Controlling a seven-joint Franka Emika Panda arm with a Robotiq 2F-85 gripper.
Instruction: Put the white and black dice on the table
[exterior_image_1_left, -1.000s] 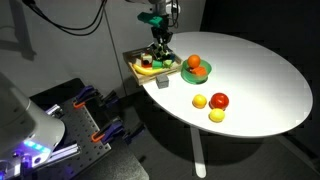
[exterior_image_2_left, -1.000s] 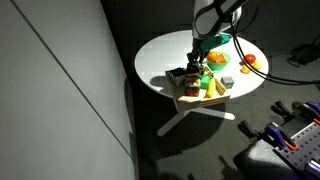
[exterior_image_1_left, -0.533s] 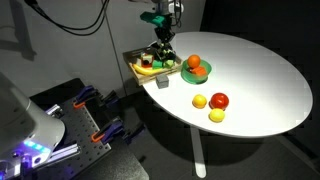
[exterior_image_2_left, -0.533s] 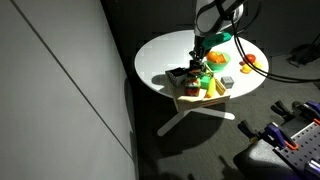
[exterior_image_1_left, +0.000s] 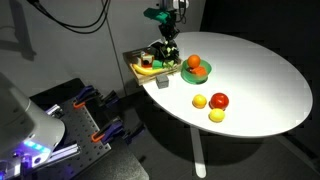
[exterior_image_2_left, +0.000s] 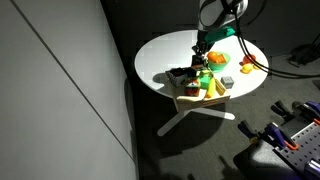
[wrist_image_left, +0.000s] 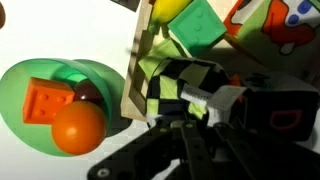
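The white and black dice (wrist_image_left: 182, 82), a checkered cube with green patches, sits between the dark fingers of my gripper (wrist_image_left: 192, 118) in the wrist view, just over the wooden tray's edge (wrist_image_left: 135, 70). The gripper is shut on it. In both exterior views the gripper (exterior_image_1_left: 166, 50) (exterior_image_2_left: 203, 50) hangs over the tray (exterior_image_1_left: 145, 70) (exterior_image_2_left: 196, 95) at the rim of the round white table (exterior_image_1_left: 250, 70) (exterior_image_2_left: 165, 55). The dice is small but can be made out there.
A green bowl (exterior_image_1_left: 197, 74) (wrist_image_left: 25, 75) next to the tray holds an orange fruit (wrist_image_left: 78, 128) and an orange block (wrist_image_left: 44, 100). Two yellow fruits (exterior_image_1_left: 199, 101) (exterior_image_1_left: 217, 115) and a red one (exterior_image_1_left: 219, 100) lie on the table. The tray holds a green block (wrist_image_left: 205, 25) and other toys.
The arm and gripper have risen slightly above the tray. Apart from the dice in the gripper, nothing else has moved.
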